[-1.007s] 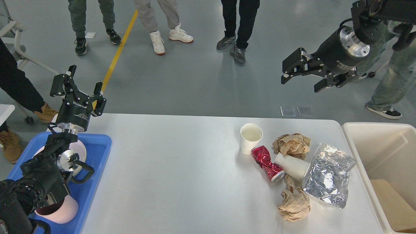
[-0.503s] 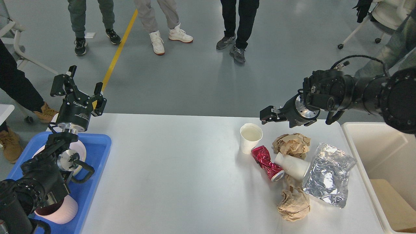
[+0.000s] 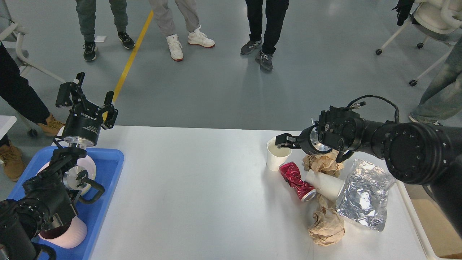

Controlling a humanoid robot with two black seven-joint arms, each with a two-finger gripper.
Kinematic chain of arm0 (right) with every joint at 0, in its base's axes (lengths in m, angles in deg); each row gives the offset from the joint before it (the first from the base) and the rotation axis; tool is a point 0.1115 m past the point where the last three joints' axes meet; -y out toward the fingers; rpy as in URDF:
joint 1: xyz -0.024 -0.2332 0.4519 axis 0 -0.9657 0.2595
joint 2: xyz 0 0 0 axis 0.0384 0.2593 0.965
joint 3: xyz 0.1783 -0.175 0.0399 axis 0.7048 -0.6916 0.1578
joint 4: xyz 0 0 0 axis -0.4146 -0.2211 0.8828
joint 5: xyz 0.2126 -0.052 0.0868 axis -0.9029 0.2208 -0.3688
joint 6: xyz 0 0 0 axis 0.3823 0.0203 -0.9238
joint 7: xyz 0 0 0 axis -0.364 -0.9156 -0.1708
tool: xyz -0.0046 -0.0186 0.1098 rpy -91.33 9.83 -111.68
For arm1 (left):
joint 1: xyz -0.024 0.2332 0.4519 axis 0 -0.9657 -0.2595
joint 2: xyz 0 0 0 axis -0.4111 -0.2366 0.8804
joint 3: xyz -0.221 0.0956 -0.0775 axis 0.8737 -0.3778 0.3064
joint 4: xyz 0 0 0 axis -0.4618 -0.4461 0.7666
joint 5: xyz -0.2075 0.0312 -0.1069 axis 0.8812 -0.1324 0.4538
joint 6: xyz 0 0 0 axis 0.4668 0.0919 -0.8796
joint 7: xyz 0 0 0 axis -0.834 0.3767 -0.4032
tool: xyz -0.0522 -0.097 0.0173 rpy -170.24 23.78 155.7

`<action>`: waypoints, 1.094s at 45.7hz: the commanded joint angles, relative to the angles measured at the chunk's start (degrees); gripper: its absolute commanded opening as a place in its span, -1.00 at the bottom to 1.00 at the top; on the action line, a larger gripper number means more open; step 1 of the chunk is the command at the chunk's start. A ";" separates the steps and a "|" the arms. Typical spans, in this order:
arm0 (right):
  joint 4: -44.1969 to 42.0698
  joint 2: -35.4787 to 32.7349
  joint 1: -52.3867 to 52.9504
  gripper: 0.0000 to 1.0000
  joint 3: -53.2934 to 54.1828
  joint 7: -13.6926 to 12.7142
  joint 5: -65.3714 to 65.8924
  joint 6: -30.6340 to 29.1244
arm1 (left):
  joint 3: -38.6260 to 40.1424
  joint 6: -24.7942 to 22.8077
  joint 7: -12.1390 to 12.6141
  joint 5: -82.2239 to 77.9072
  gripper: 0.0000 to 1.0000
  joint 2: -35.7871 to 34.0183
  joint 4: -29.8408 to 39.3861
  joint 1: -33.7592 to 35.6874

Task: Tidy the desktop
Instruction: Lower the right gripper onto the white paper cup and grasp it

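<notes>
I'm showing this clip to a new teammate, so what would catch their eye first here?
The heap of trash at the right of the desktop: a crushed red can, crumpled brown paper, a silver foil bag and two white cups. The right gripper is at the rim of the upright cup. The left gripper is raised, open, above the blue tray at the left edge.

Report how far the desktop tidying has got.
Done: the pink dishes are in the blue tray. The crushed red can, tipped white cup, two brown paper wads and foil bag all lie on the desktop. In hand: the right pincer is at the rim of the upright paper cup, not visibly gripping. Left pincer hovers open above the blue tray. Left: all the litter.
</notes>
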 commanded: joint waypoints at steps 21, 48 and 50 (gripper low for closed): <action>-5.08 2.40 -6.82 -0.41 -0.01 -3.09 0.08 2.41 | 0.00 -0.01 0.00 0.00 0.93 0.04 0.01 0.00; -4.38 2.40 -5.15 -1.00 2.62 -3.18 -0.27 2.32 | 0.00 -0.01 0.00 0.00 0.93 0.04 0.01 0.00; -4.29 2.31 -4.71 -1.00 3.67 -3.18 -0.27 2.32 | 0.00 -0.01 0.00 0.00 0.93 -0.05 -0.08 0.00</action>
